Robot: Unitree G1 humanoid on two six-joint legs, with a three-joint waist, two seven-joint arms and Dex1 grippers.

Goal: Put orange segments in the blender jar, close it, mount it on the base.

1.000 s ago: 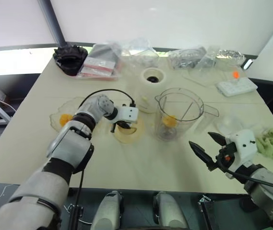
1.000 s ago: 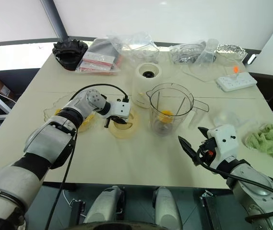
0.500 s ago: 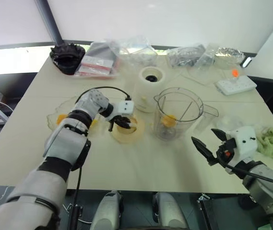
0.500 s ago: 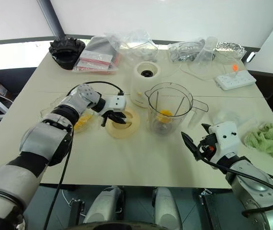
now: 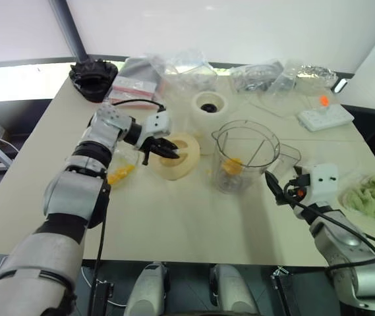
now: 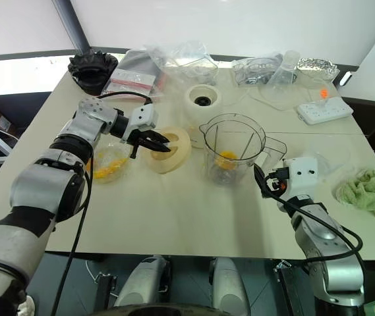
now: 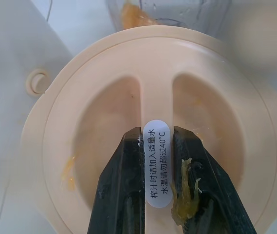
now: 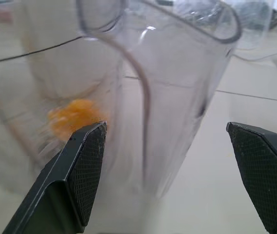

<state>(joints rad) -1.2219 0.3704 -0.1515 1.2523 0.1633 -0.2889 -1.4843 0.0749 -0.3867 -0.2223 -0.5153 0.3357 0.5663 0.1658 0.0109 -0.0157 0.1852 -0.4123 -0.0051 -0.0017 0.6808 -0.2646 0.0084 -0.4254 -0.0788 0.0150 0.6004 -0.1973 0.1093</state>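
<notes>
Loading stage: orange segments [image 5: 232,166] are seen at the bottom of the blender jar [image 5: 245,155], which stands upright and uncovered near the middle of the table [image 5: 174,224]. More orange pieces remain in a shallow clear dish [image 6: 110,166] to the left of the jar; whether these are still to be transferred cannot be judged from the views.

Closing stage: in progress, not completed. The cream lid [image 5: 176,155] is held tilted and clear of the table, between the dish and the jar, by the left gripper [image 5: 159,146]. In the left wrist view its fingers [image 7: 123,195] are clamped on the lid's central ridge, where a white label sits; pulp is stuck to one finger and to the lid face.

The right gripper [image 5: 281,189] is positioned level, just beside the jar's handle side, with its jaws spread wide around nothing; in the right wrist view the handle stands between them, apparently untouched.

Mounting stage: not begun. The base [image 5: 209,108] stands behind the jar with its black socket unoccupied.
</notes>
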